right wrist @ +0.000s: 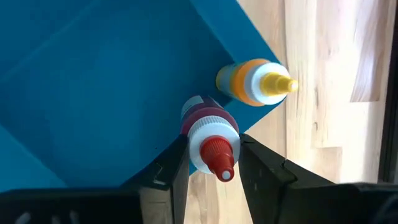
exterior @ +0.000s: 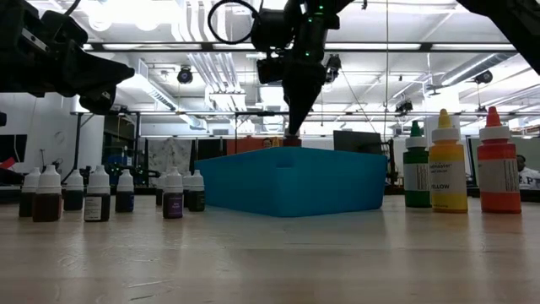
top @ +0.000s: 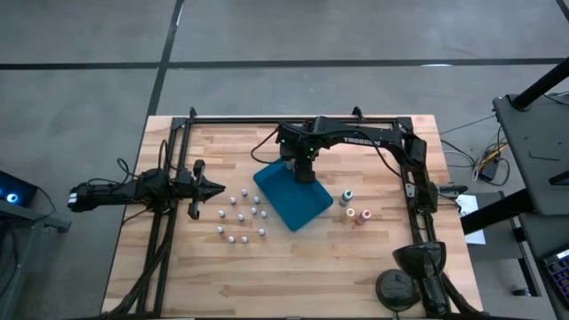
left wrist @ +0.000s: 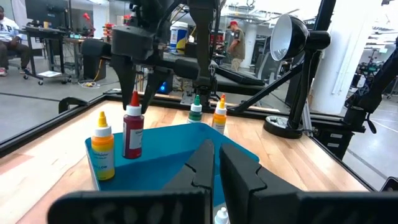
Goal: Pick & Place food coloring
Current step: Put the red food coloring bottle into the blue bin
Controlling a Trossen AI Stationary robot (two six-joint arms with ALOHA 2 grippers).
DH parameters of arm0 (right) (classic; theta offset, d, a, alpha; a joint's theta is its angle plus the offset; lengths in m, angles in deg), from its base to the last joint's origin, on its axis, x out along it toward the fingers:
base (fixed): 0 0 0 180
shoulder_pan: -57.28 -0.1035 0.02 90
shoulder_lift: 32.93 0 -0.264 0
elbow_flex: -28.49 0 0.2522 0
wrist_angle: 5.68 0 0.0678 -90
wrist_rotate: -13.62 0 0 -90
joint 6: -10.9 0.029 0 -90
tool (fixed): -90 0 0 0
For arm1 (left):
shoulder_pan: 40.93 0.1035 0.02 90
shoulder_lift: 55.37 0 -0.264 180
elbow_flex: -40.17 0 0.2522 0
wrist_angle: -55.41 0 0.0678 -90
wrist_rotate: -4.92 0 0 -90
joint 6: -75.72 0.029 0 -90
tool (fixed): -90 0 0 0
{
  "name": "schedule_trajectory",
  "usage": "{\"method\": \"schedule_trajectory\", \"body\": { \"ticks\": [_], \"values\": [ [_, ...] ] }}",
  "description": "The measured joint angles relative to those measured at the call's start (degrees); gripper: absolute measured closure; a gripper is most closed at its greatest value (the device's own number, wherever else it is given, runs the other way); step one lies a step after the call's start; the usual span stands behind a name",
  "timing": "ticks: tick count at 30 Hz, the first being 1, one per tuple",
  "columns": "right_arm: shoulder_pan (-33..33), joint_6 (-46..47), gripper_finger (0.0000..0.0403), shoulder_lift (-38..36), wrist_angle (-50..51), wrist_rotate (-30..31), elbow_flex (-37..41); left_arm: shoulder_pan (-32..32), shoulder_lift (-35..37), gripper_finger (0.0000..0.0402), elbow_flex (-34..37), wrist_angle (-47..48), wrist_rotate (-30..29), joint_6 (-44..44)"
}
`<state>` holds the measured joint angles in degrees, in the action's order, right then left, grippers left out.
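Note:
A blue tray [top: 286,200] lies askew at mid-table. My right gripper [top: 302,171] hangs over the tray's far side, shut on a red-tipped food coloring bottle [left wrist: 132,132] whose lower part is inside the tray. A yellow-topped bottle [left wrist: 102,151] stands upright beside it, at the tray's corner. Right of the tray, three more coloured-top bottles [exterior: 447,165] stand on the table. Several small white-topped bottles [top: 240,216] stand to the tray's left. My left gripper [top: 213,188] rests shut at the table's left, pointing level toward them. My right gripper pinches the red bottle by its white cap [right wrist: 200,144], just below the red tip, one finger [right wrist: 173,167] on either side. The fingers come from above, pointing steeply down. The bottle hangs upright; whether its base touches the tray floor I cannot tell.
A black desk lamp [top: 420,262] and a round base [top: 396,289] stand at the near right corner. Black frame rails [top: 293,119] run along the table's far edge and both sides. Bare wood lies along the near edge.

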<state>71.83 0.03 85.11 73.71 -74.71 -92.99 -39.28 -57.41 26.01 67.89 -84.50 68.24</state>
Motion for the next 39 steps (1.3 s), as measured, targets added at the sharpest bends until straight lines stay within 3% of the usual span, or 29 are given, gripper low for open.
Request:
{"method": "schedule_trajectory", "body": {
  "ticks": [39],
  "values": [
    [2.0,0.9,0.0296,0.2,-3.7,-0.6,5.0,0.0,0.0,0.0402,0.0,0.0,0.0,0.0]
  ]
}}
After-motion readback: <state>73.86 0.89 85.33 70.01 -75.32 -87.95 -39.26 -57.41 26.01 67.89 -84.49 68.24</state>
